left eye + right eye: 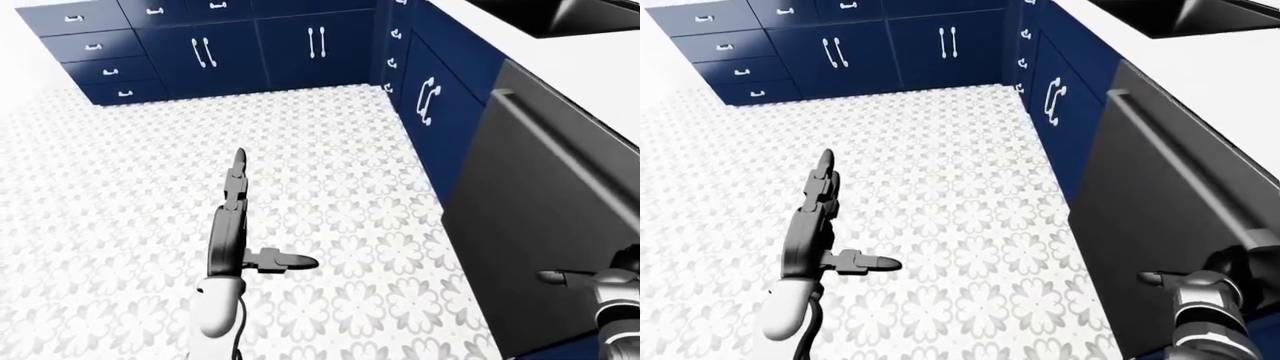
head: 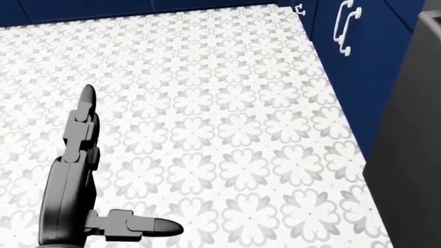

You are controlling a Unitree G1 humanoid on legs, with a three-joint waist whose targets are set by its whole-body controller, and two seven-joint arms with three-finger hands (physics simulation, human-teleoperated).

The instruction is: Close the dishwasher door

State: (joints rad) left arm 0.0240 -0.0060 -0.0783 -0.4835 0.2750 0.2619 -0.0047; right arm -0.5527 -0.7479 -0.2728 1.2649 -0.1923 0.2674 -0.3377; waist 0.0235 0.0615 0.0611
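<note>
The dishwasher door (image 1: 1145,217) is a dark grey panel at the right of the eye views, standing nearly upright in line with the blue cabinets. Its long bar handle (image 1: 1185,169) runs along its upper edge. My right hand (image 1: 1195,285) is at the bottom right, up against the door's upper part, with the thumb pointing left and nothing held. My left hand (image 1: 262,214) hangs over the tiled floor well to the left of the door. Its fingers are stretched straight, the thumb is out to the right, and it is open and empty. In the head view only the door's edge (image 2: 413,170) shows.
Blue cabinets with white handles (image 1: 430,97) run beside the door and along the top (image 1: 260,52), with drawers (image 1: 100,52) at upper left. A white countertop (image 1: 600,75) with a black sink (image 1: 570,15) lies above the door. Patterned floor tiles (image 1: 330,187) fill the middle.
</note>
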